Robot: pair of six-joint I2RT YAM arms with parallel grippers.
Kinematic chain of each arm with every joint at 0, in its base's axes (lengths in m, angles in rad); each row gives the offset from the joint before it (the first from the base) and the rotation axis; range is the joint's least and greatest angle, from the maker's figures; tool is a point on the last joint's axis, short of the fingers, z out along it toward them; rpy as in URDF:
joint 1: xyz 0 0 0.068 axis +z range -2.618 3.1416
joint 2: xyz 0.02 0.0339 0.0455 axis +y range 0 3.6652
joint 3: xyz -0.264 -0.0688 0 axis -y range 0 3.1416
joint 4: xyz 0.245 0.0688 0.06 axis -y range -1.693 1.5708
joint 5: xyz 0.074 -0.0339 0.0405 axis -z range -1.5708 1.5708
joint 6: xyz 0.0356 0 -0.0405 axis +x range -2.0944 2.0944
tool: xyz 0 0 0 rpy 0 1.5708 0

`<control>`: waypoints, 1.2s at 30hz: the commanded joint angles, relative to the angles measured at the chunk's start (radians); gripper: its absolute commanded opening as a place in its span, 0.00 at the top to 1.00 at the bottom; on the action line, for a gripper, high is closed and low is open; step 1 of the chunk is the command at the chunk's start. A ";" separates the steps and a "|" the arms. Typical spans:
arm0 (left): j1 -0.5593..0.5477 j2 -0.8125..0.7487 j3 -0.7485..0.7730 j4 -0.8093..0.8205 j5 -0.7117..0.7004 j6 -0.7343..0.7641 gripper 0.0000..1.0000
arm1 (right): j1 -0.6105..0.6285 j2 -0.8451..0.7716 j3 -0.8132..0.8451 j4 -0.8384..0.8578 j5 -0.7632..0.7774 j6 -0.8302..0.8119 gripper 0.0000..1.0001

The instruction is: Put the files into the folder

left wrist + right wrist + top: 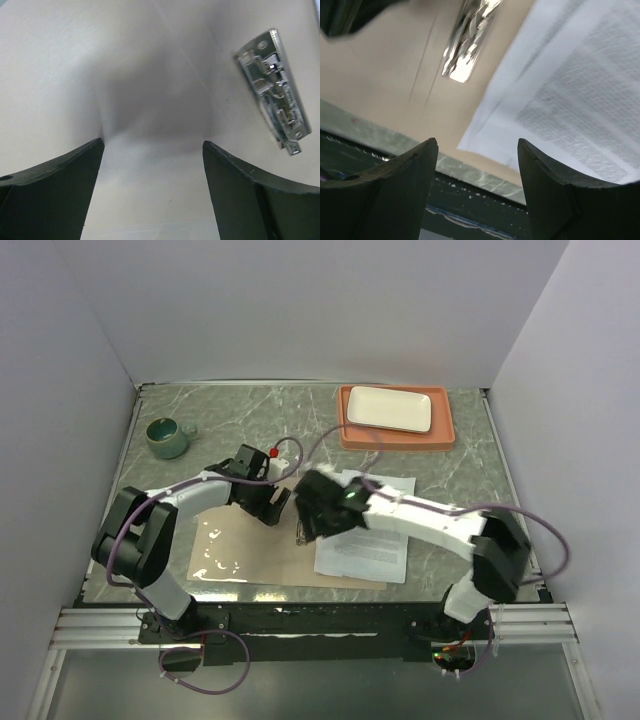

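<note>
An open tan folder (275, 558) lies along the table's (460, 475) near edge. Printed papers (368, 543) lie over its right half. The left gripper (273, 504) and right gripper (305, 523) hover above it, jaws spread, holding nothing.

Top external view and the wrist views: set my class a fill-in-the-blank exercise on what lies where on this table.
The mug at the table's far left is ____ in colour.
In the orange tray lies a plate of ____ colour.
The printed sheets lie partly on the folder, at its ____ side.
The left claw and the right claw both stand ____.
Missing words: green; white; right; open.
</note>
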 commanded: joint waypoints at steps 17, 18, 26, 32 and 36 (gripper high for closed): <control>0.105 -0.099 -0.019 -0.067 -0.016 0.080 0.17 | -0.780 -0.207 -0.327 0.091 -0.058 -0.108 0.34; 0.115 -0.102 -0.027 -0.067 -0.019 0.094 0.18 | -0.783 -0.193 -0.340 0.101 -0.059 -0.111 0.35; 0.191 -0.112 -0.032 -0.079 -0.020 0.128 0.22 | -0.795 -0.150 -0.384 0.171 -0.082 -0.111 0.49; 0.204 -0.114 -0.061 -0.059 -0.040 0.138 0.22 | -0.797 -0.144 -0.393 0.188 -0.087 -0.111 0.67; 0.209 -0.114 -0.085 -0.038 -0.068 0.157 0.22 | -0.797 -0.165 -0.387 0.181 -0.087 -0.112 0.88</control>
